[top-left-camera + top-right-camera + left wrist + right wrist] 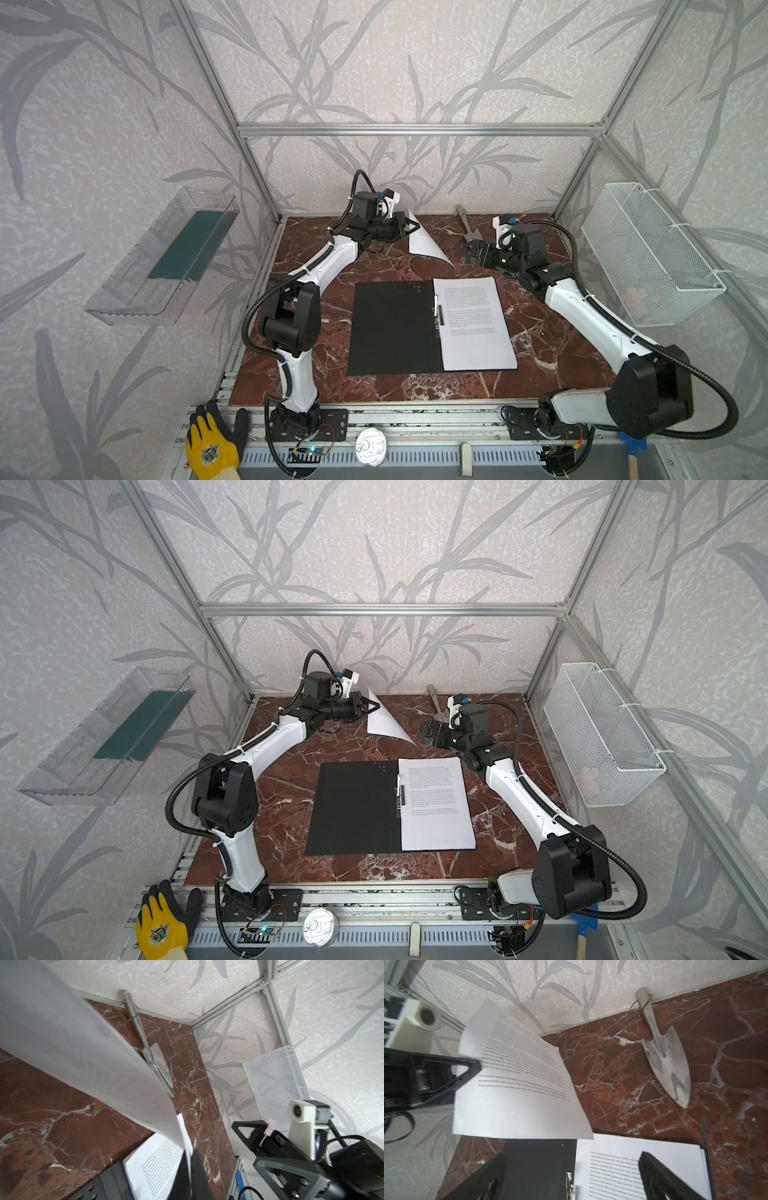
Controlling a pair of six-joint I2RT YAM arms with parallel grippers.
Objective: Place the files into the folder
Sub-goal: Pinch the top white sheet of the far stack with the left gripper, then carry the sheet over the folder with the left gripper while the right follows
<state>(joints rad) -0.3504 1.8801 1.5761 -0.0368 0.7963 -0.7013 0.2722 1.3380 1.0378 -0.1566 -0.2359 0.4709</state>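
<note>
The black folder (390,328) (353,808) (537,1165) lies open and flat in the middle of the marble table. Its metal clip (437,316) (569,1180) runs along the spine. A stack of printed white files (473,328) (436,808) (623,1151) rests on its right half. My left gripper (409,226) (372,706) (190,1153) is shut on the edge of one more sheet (424,245) (384,723) (83,1053) (519,1093). That sheet hangs curled above the table's back, beyond the folder. My right gripper (469,251) (428,731) (572,1159) stands open and empty above the folder's far edge.
A metal trowel (465,224) (153,1057) (664,1053) lies against the back wall. A white wire basket (648,257) hangs on the right wall. A clear tray holding a green pad (191,245) hangs on the left wall. On the front rail are a yellow glove (212,444) and a tin lid (370,446).
</note>
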